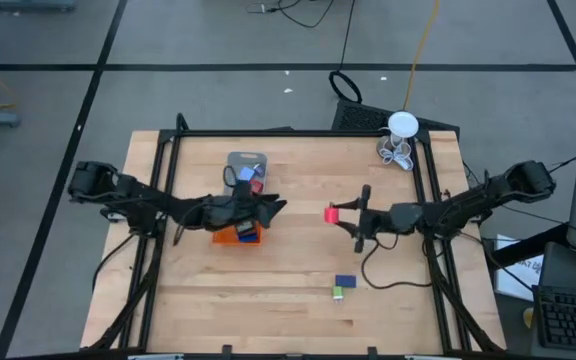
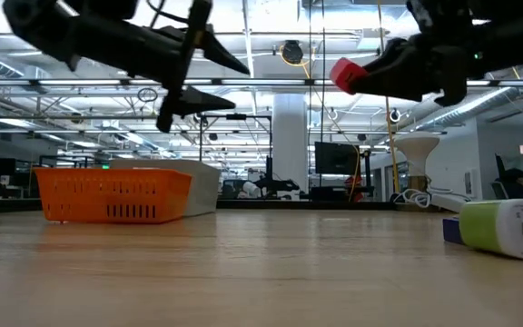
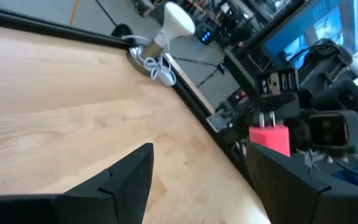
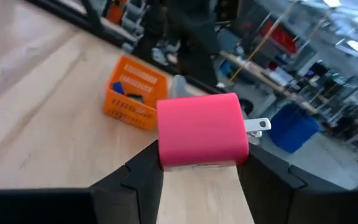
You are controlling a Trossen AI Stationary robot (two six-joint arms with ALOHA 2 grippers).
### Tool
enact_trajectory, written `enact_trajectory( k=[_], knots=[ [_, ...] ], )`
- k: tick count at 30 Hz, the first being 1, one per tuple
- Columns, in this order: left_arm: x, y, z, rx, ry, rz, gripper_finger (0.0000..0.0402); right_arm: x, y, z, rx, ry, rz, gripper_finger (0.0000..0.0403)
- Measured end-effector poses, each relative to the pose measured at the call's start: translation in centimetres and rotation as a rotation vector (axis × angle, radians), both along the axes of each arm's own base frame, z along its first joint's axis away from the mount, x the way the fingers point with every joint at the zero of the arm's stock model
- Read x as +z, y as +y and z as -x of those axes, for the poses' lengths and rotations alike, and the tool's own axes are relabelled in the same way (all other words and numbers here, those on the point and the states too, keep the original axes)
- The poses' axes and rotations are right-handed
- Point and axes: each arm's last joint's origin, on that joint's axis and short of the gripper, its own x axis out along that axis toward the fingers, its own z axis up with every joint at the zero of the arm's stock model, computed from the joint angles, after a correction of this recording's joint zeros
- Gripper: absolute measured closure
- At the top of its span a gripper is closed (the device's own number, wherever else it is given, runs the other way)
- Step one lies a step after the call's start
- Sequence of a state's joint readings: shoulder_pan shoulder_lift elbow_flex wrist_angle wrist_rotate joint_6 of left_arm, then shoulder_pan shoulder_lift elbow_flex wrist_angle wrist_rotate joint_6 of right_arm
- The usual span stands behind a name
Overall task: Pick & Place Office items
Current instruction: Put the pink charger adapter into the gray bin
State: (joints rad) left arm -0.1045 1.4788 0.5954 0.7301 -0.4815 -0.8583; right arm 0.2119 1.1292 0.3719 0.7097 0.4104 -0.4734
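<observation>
Gripping a pink charger block [image 4: 202, 129], right jaws [image 4: 197, 167] hover above table [image 1: 298, 260]

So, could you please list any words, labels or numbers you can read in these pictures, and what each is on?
None can be read.
Green-and-white item: its white end carries small print, too blurred to read.
Pink charger in the right gripper: no print shows.
Orange tray: no label visible.

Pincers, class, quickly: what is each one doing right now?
Left pincer: open, empty, raised over the orange tray.
Right pincer: closed on the pink plug block, held off the table.
</observation>
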Motion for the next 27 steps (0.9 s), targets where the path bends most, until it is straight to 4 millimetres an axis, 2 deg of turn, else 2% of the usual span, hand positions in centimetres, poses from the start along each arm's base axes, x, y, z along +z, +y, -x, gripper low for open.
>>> enact_trajectory(
  k=[8, 16, 20, 27],
  knots=[
    [0.5, 0.4, -4.4, -0.077, 0.004, -0.01, 0.0146, -1.5, -0.9, 3.2, -0.017, -0.096, 0.005, 0.0231],
    [1.6, -0.1, -9.4, -0.23, 0.013, -0.157, 0.0144, -1.8, -1.2, 4.3, -0.017, -0.118, 0.009, 0.0231],
    [1.9, -0.1, -11.2, -0.235, 0.069, -0.203, 0.0124, -1.8, -1.2, 4.3, -0.017, -0.117, 0.009, 0.023],
    [2.2, -0.1, -13.9, -0.253, 0.147, -0.166, 0.007, -1.9, -1.1, 4.3, -0.016, -0.114, 0.01, 0.0228]
  ],
)
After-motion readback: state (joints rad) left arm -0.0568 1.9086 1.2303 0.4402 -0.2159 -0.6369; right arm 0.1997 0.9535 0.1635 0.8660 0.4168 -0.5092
